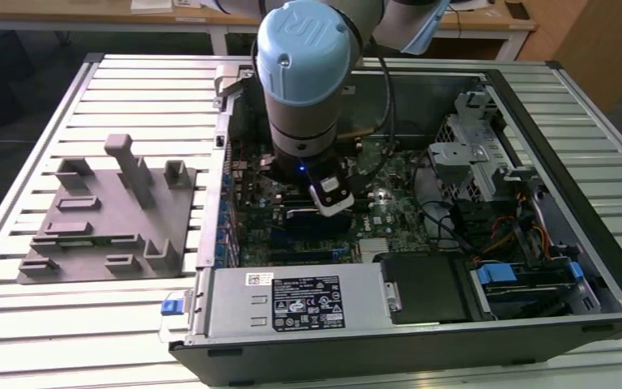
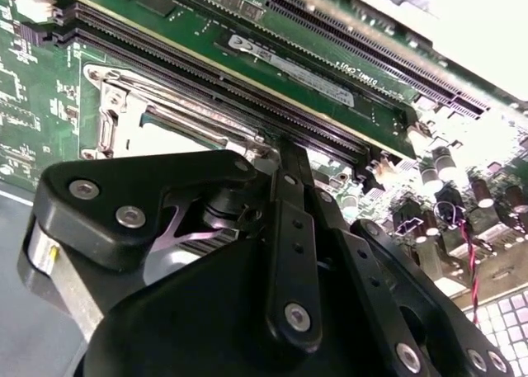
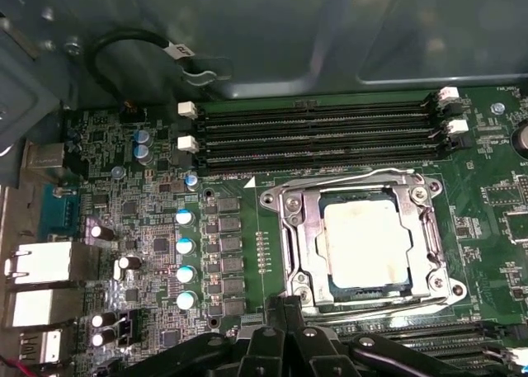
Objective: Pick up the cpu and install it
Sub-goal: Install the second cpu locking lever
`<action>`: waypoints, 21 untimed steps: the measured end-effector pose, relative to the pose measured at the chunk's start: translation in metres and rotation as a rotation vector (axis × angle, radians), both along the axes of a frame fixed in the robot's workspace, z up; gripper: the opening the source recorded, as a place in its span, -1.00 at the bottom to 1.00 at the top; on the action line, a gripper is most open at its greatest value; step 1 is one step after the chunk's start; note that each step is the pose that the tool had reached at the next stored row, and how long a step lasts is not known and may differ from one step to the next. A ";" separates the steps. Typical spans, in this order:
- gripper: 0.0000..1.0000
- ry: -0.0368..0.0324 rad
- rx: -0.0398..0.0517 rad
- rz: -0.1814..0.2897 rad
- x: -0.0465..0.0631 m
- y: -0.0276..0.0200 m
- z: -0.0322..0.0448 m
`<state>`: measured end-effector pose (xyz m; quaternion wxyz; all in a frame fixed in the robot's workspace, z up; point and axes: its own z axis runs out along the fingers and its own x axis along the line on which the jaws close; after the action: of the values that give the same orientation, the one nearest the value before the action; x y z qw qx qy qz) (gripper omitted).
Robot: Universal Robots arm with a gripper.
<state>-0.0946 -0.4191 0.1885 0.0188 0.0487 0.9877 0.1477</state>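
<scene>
In the exterior view the gripper [image 1: 330, 198] hangs inside the open computer case [image 1: 570, 267], over the motherboard [image 1: 398, 182]; a grey fixture [image 1: 111, 215] lies outside. In the first wrist view the cpu [image 3: 366, 243] sits in the socket frame [image 3: 290, 228], beside memory slots [image 3: 313, 134]. The fingers are shut on nothing.

socket frame [image 2: 157, 117] is largely hidden behind the gripper [image 2: 276, 158] linkage in the second wrist view. the jaws are shut on nothing.
</scene>
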 end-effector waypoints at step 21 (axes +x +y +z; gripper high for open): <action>-0.79 0.0002 -0.0131 0.000 0.000 0.0002 0.0503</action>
<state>-0.0945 -0.4189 0.2389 0.0191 0.0487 0.9886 0.1412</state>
